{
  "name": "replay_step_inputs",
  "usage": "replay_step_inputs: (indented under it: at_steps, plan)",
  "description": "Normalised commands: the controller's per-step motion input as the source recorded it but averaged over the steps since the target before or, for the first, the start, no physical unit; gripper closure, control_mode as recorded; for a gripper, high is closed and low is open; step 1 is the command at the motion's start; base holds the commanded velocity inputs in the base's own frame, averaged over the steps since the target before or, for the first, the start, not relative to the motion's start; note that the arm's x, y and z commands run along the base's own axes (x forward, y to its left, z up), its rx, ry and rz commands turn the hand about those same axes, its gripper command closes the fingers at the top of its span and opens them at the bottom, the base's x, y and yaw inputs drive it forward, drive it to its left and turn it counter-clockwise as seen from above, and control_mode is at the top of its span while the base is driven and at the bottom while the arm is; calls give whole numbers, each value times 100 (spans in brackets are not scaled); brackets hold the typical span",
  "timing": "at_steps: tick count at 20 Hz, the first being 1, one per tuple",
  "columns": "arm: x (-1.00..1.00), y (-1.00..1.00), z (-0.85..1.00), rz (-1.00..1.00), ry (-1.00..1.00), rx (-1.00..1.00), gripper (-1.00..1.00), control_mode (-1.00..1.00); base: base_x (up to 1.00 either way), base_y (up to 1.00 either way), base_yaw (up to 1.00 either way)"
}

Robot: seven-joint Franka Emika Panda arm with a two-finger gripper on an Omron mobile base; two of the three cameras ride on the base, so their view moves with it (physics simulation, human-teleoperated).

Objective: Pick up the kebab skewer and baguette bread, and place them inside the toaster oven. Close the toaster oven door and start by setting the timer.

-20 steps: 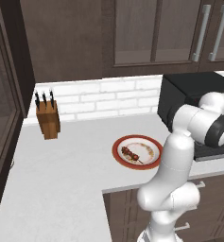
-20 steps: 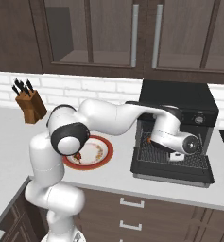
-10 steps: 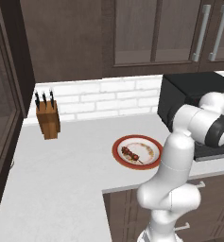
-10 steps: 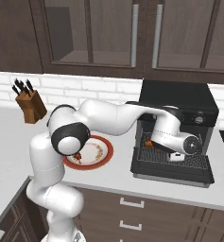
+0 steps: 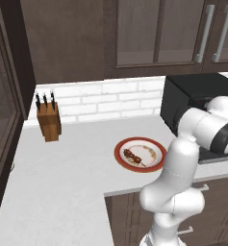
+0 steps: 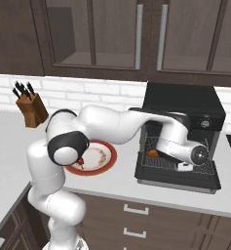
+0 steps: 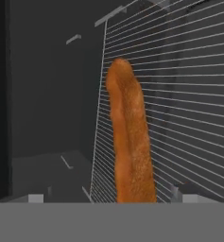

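Note:
The baguette bread (image 7: 130, 142) lies on the wire rack (image 7: 189, 94) inside the black toaster oven (image 6: 182, 105); its orange end (image 6: 153, 153) shows past the arm. My gripper (image 7: 111, 198) is inside the oven, open, with one fingertip (image 7: 36, 198) far to each side of the loaf and neither touching it. The toaster oven door (image 6: 178, 177) hangs down open at the front. The kebab skewer (image 5: 134, 156) rests on a red-rimmed plate (image 5: 156, 162) on the counter, left of the toaster oven (image 5: 197, 91).
A wooden knife block (image 5: 48, 120) stands by the white brick wall at the back left. Dark cabinets hang above the counter. My arm spans from the plate (image 6: 105, 157) into the oven mouth.
The gripper's jaws have spread wide and let go of the baguette, which now lies on the rack. The arm has hardly moved.

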Motion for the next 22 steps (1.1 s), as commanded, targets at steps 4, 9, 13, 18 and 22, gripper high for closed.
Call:
replay_step_inputs:
  at_steps: [4,9,13,18,22]
  plan:
    - [-36,0,22,-1,-1,-8,-100,-100,0,0,0]
    - [-64,4,43,0,0,-11,-100,-100,0,0,0]
    - [-67,69,34,3,0,-22,-100,-100,0,0,0]
    - [-12,100,26,17,1,-24,-100,-100,0,0,0]
    - [0,100,21,19,3,-29,-100,-100,0,0,0]
